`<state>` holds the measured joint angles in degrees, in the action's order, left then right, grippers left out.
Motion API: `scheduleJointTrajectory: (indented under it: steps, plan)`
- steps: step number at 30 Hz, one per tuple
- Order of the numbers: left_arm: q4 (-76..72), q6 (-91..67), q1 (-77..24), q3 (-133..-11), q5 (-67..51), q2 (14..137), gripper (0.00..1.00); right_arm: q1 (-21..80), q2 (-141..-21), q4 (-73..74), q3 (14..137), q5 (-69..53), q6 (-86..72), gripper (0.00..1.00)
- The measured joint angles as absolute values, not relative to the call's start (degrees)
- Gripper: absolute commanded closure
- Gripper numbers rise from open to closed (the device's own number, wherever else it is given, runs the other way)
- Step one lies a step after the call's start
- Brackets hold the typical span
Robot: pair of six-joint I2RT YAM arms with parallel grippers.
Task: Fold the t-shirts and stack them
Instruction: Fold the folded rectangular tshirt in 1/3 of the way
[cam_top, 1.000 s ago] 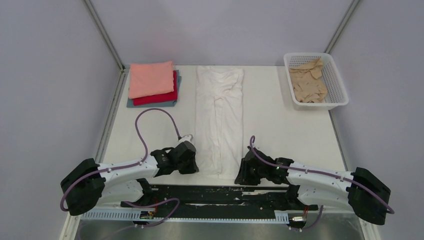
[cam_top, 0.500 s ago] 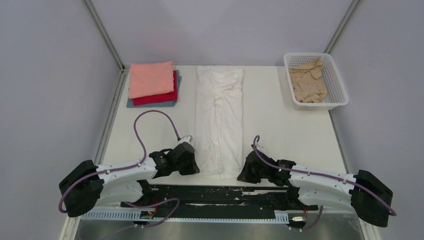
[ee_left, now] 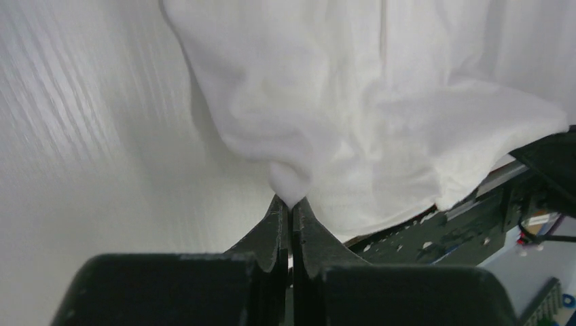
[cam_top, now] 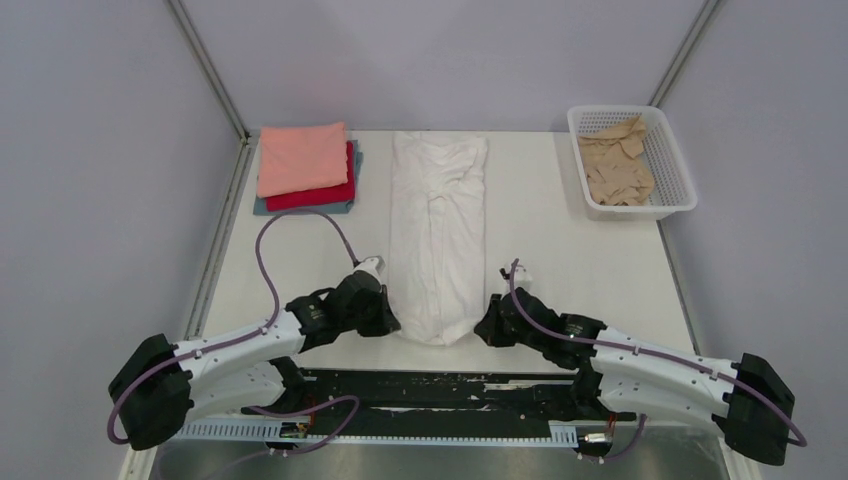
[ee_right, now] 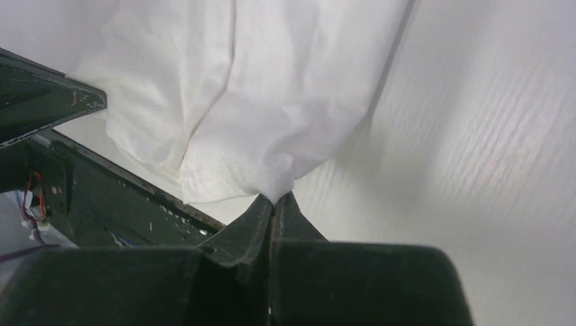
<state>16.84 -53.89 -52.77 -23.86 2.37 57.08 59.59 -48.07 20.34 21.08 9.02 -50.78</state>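
Observation:
The large white t-shirt (cam_top: 438, 230) lies as a long strip down the middle of the table. My left gripper (cam_top: 388, 322) is shut on its near left corner, seen pinched in the left wrist view (ee_left: 291, 193). My right gripper (cam_top: 487, 327) is shut on its near right corner, seen in the right wrist view (ee_right: 275, 193). The near end is lifted and bunched. A folded stack with salmon-pink shirt (cam_top: 301, 157) on top, red (cam_top: 322, 195) and grey-blue (cam_top: 300, 209) below, sits at the back left. A tan-beige shirt (cam_top: 617, 165) lies crumpled in the basket.
A white plastic lattice basket (cam_top: 678, 170) stands at the back right. The black mounting rail (cam_top: 430, 385) runs along the table's near edge, also visible in the left wrist view (ee_left: 469, 224) and the right wrist view (ee_right: 81, 183). Grey walls enclose the table.
Both grippers have moved away from the near edge and upward, lifting the white shirt's near end, which now bunches and sits farther from the rail.

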Motion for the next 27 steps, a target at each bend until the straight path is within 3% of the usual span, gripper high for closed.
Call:
scheduleJointTrajectory:
  steps: [7,19,27]
  plan:
    - [14.26,-48.90,-43.11,-36.34,0.97,65.06,1.00,54.39,-56.73,13.08,31.22,15.86,-40.71,1.00]
    - [13.91,-42.59,-29.10,-55.33,-2.90,85.58,1.00,41.01,-77.34,-3.51,44.14,15.42,-27.44,1.00]
    - [14.72,-39.86,-25.30,-67.55,-5.32,97.58,1.00,34.24,-86.74,-8.86,49.74,13.21,-24.27,1.00]
